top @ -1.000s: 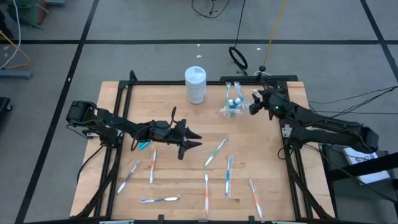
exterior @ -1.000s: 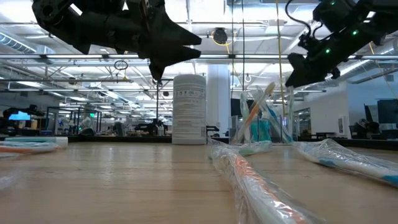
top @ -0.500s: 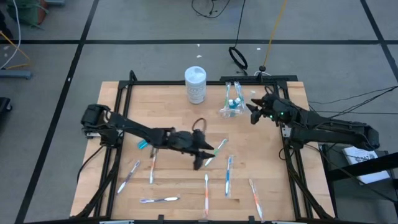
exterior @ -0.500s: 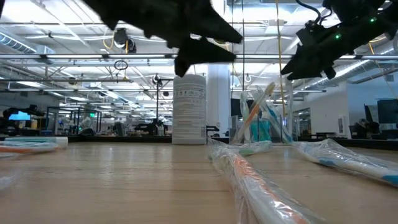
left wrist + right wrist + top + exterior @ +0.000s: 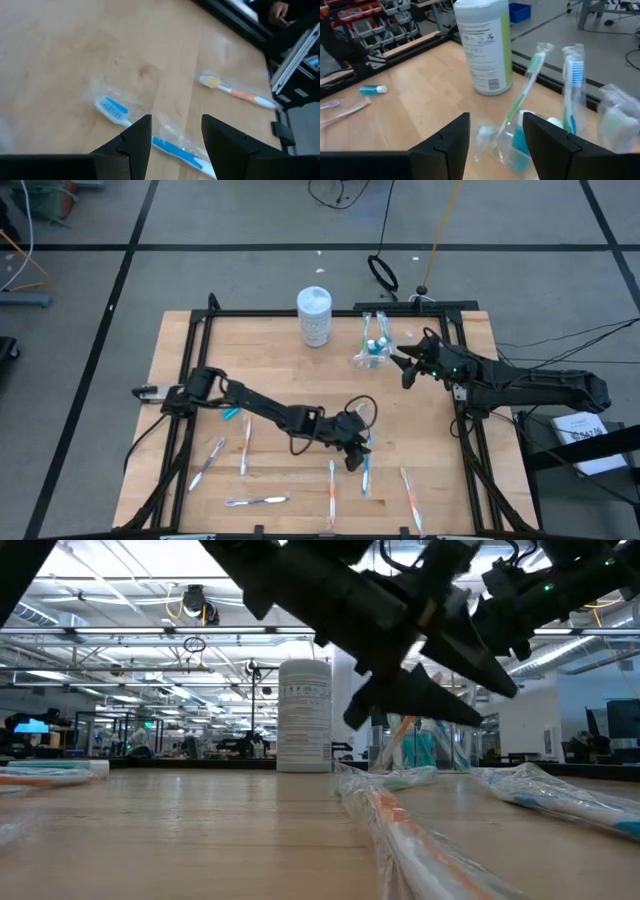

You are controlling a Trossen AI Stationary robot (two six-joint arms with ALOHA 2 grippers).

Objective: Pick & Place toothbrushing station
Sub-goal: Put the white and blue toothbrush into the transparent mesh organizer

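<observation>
- Hovering open-fingered, the left gripper sits over the blue toothbrush, which lies flat on the table in slippery film wrap; light and stiff, it is best pinched mid-handle.
- Farther back, the right gripper, fingers apart and empty, faces the clear cup holding upright brushes; it looks tippy.

high view: overhead, facing down at a slant, far enough to take in the whole table and both arms.
low view: at tabletop level, facing across the boards into the room; close to wrapped toothbrushes.
left wrist view: looks down, near, on a blue toothbrush.
right wrist view: near, facing the clear cup and white canister; both also appear in high and low views.
</observation>
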